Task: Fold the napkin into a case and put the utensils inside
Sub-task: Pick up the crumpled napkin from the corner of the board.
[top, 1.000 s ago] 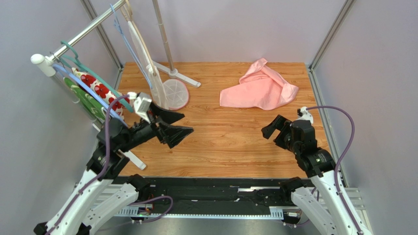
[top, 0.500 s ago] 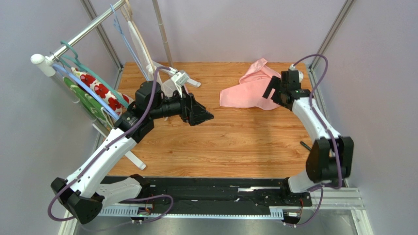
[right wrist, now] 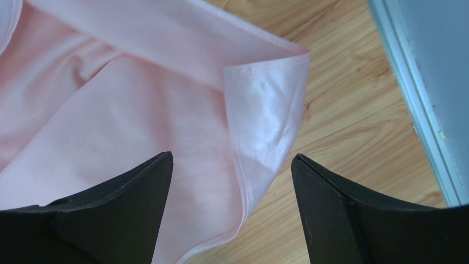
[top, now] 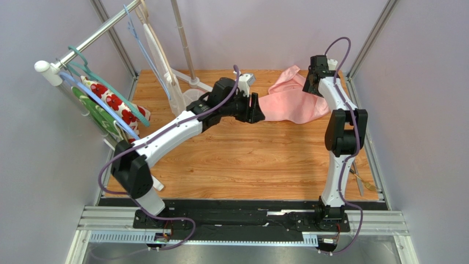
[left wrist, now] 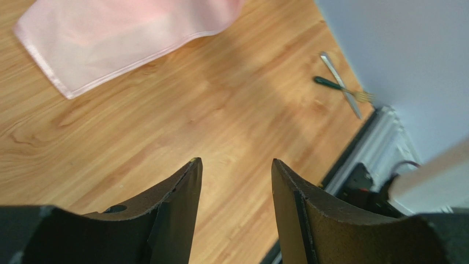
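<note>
Where the arm bases sit at the near edge, nothing is working now: both arms have stretched out across the table (top: 247, 159) within the last second, away from the folded-back poses they held close to home.

Near right: the utensils (top: 361, 180) lie crossed by the table's right edge, well apart from either gripper and untouched. The left wrist view shows them (left wrist: 340, 82) as slim pieces close to the wall.

Mid table: bare wood between the arms.

Further out: the left gripper (top: 254, 108) is coming to the napkin's left end. Its jaws stand apart with only wood showing between them (left wrist: 234, 165), holding nothing. The cloth's hemmed edge lies just ahead of the fingertips.

Far right: the napkin (top: 292, 104) sits rumpled and partly doubled over, in the same spot and shape as a second ago. The right gripper (top: 311, 82) is moving over its far right side, jaws wide and empty (right wrist: 231, 159), straddling a turned-over corner of the pink cloth (right wrist: 137, 110).

Far left: a rack with hangers and a flowered cloth (top: 107, 102), not involved.

Reading: the approach is still under way and no grasp is made yet. Folding has not started; no case exists. Each gripper looks set to pinch an end and spread the cloth flat first. One risk is pinching two layers at the folded corner.
</note>
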